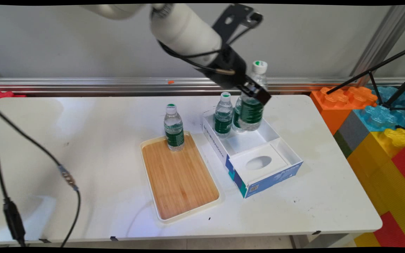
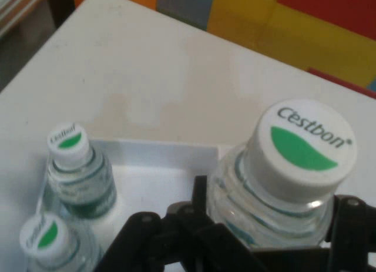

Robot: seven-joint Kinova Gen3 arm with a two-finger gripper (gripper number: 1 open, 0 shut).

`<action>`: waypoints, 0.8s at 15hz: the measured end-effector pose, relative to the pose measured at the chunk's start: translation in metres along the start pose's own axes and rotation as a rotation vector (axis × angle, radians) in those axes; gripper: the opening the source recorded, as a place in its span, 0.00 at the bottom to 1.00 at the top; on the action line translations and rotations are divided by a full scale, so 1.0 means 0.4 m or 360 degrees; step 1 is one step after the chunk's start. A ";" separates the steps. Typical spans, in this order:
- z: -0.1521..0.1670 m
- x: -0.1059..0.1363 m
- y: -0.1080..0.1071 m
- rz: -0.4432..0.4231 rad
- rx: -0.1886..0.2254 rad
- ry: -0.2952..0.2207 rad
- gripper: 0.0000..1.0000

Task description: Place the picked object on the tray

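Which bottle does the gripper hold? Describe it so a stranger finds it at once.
On the white table, right of the wooden tray, stands an open blue-and-white box with bottles at its far end. The bottle meant is rightmost, clasped by the black gripper; its cap rises well above the others.

A robotics lab: bare white table [image 1: 83,140], aluminium framing [image 1: 381,42], tripod legs [image 1: 374,75], giant toy-brick wall [image 1: 381,133].

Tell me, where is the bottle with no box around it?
In the main view, that bottle stands alone on the far end of the wooden tray, left of the white box holding other bottles.
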 end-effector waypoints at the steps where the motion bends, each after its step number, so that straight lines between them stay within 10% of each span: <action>1: -0.032 -0.016 0.001 0.0019 -0.0018 -0.0016 0.00; 12: -0.213 -0.328 -0.021 0.0305 -0.0241 -0.0087 0.00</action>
